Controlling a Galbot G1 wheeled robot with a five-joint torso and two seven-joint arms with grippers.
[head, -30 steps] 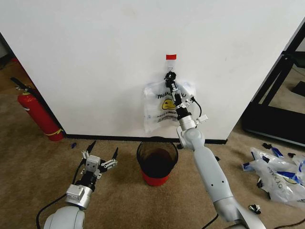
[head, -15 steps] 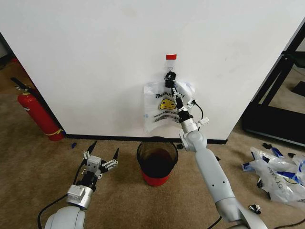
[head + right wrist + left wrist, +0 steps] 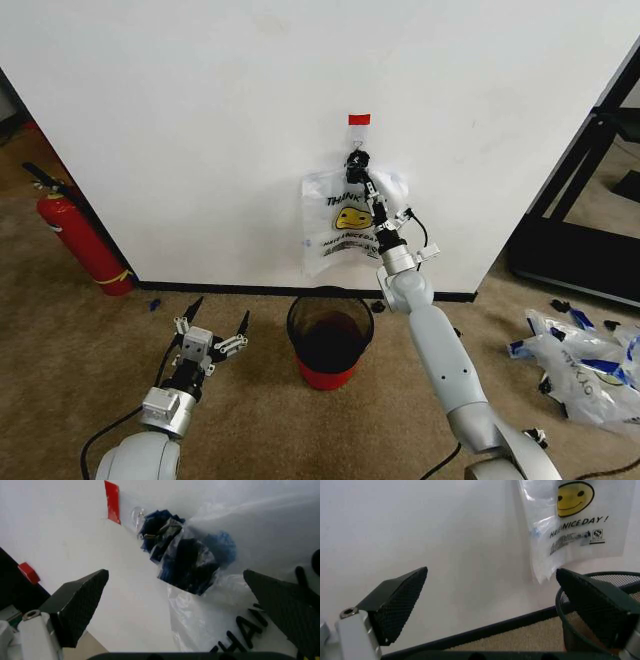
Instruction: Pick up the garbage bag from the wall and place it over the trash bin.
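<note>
Garbage bag (image 3: pixel 345 222) lettering partly covered by right arm; hook too small to make out.

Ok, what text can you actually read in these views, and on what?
"NICE DAY !" on the garbage bag, under its smiley face.
"THAN", cut off by the right gripper, on the same bag.
Fine print and a small mark below: too small to read.
The spare bags on the floor: blurred.
</note>
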